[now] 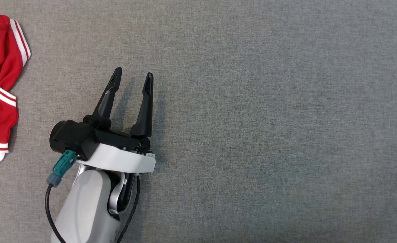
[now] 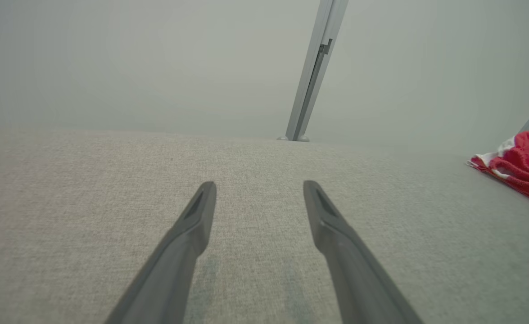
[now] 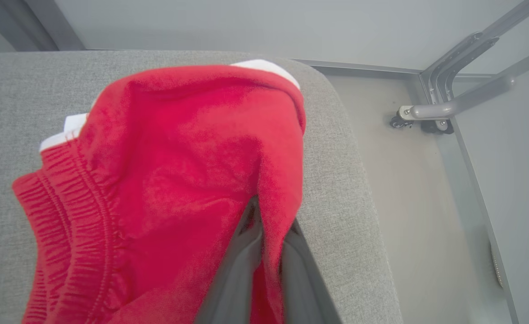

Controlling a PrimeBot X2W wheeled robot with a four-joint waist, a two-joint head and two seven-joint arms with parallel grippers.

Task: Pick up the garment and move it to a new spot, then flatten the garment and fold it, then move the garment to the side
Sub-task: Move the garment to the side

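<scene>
A: Where is the garment (image 3: 178, 171)?

B: Heaped at a rounded corner of the grey cloth-covered surface (image 1: 252, 118). It is red with a gathered elastic waistband. A little white cloth peeks out from under the red, towards the curve of the corner.

A: Is anything holding it?

B: The right gripper (image 3: 271, 225). Its two dark fingers stand close together with a fold of the red cloth pinched between them. The cloth drapes over their ends (so the tips themselves are hidden).

A: Is it lifted?

B: At the fingers the cloth rides up in a ridge, while the waistband side lies on the surface. More than that I cannot tell.

A: And the left gripper (image 1: 133, 72)?

B: Its fingers are spread well apart with nothing between them. It sits over bare surface, apart from the garment, with a wide stretch of grey between the two. Its shadow falls just beside the fingers, and they do not touch the surface.

A: What lies past the corner?

B: A pale floor (image 3: 417, 202), and a grey metal frame (image 3: 462, 96) standing on it with a small dark foot at its base. The left wrist view also shows a slanted metal post (image 2: 311, 76) beyond the surface's far edge.
</scene>
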